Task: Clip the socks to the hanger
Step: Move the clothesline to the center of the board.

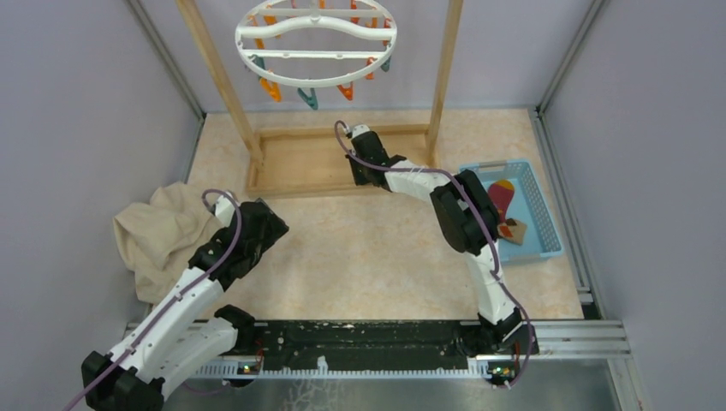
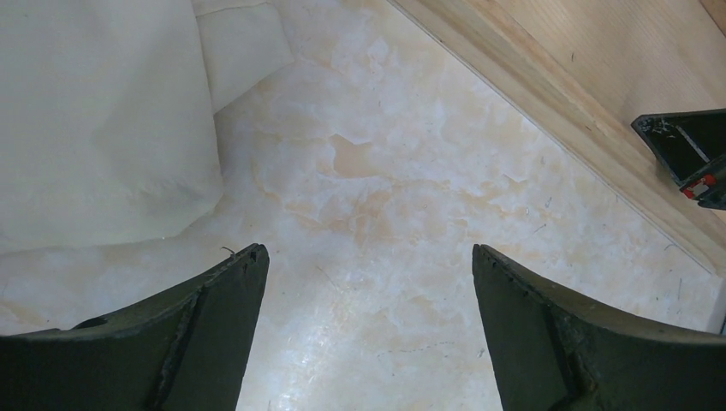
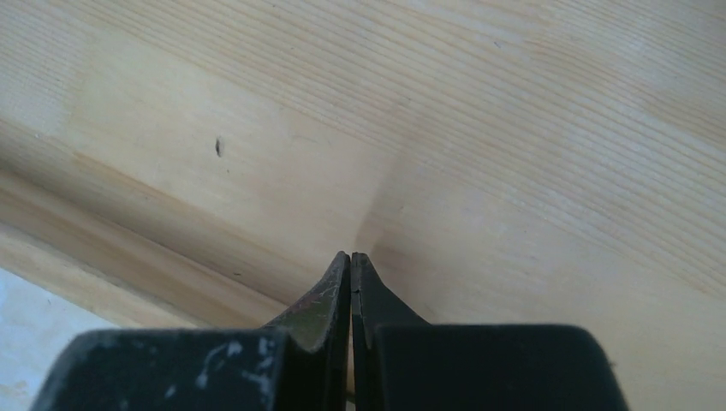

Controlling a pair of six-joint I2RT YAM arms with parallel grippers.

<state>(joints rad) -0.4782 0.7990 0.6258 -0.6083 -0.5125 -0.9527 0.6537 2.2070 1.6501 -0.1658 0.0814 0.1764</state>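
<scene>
The right arm is stretched forward from its base, and the right tool (image 1: pixel 358 134) is held low over the front of the wooden stand (image 1: pixel 300 163), its fingers (image 3: pixel 330 295) pressed flat together with nothing between them. The left arm is bent at the elbow. The left tool (image 1: pixel 267 225) is poised just off the stand's front left corner, pointed downward, spread wide and empty.
</scene>
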